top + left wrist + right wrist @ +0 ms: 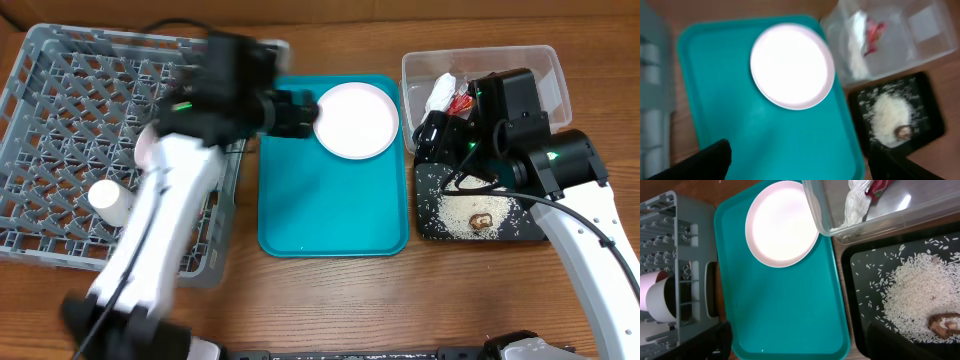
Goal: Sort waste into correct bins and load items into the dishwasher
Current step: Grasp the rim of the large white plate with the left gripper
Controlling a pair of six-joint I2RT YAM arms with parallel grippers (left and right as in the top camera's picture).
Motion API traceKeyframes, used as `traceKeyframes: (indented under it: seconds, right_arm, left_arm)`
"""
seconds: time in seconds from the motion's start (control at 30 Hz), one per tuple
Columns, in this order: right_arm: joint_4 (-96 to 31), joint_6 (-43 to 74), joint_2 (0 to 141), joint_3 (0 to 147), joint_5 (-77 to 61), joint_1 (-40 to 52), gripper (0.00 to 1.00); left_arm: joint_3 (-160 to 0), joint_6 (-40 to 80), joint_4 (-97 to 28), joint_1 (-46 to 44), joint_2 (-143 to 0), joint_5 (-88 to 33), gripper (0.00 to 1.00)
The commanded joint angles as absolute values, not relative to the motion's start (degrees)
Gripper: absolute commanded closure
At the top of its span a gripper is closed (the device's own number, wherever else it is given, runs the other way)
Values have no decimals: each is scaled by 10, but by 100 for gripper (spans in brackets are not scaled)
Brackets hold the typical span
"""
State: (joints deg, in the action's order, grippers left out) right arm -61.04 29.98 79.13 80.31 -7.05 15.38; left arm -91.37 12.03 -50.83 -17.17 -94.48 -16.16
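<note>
Waste looks sorted. The napkin (441, 92) and wrapper (461, 100) sit in the clear tub (545, 65) just past the teal tray's (330, 215) far right corner. The rice (478, 208) and morsel (482, 220) lie in the black tray (428, 222), touching the teal tray's right edge.

The rack (60, 120) stands against the teal tray's left side with a white cup (108, 198) lying in it. The right wrist view shows another pale round dish (657, 297) in there, can't tell which. Chopsticks not spotted.

Left to do: one plate (356, 120) on the teal tray's far right part, not loaded yet.

Left gripper (800, 162) hangs over the teal tray's far left part, fingers spread wide, empty, plate just ahead. Right gripper (800, 347) is also spread and empty, up over the teal tray's right edge by the black tray. I'd call it near the end.
</note>
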Motion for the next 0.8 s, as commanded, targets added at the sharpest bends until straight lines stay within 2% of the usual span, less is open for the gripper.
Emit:
traceKeyframes:
  seconds: [0.0,0.2,0.43,0.57,0.63,0.73,0.77]
  right_arm:
    - [-608,300,785,814,-65,152,14]
    - [-608,300,785,814,-65,152,14]
    - [-609,300,785,814,-65,152,14]
    - [-615,300,785,814,-65,152,14]
    - [-621,300,786,814,-65,153,14]
    - [-630,300,786,814,-65,152,14]
    - [-631,300,786,814,-65,152,14]
  left_arm:
    - [-916,184,-496,-221,-1025,-53,14]
    - [-917,317,-451,-223,-1155,-76,31]
    - [-917,362,-444,-220,-1234,-103,33]
    - [-917,360,-450,-220,-1248,-100,41]
    - [-917,350,-462,-218,-1248,-99,54]
    - [-923,340,-493,-210,-1247,-99,82]
    - [-929,335,-506,-207,-1247,-99,87]
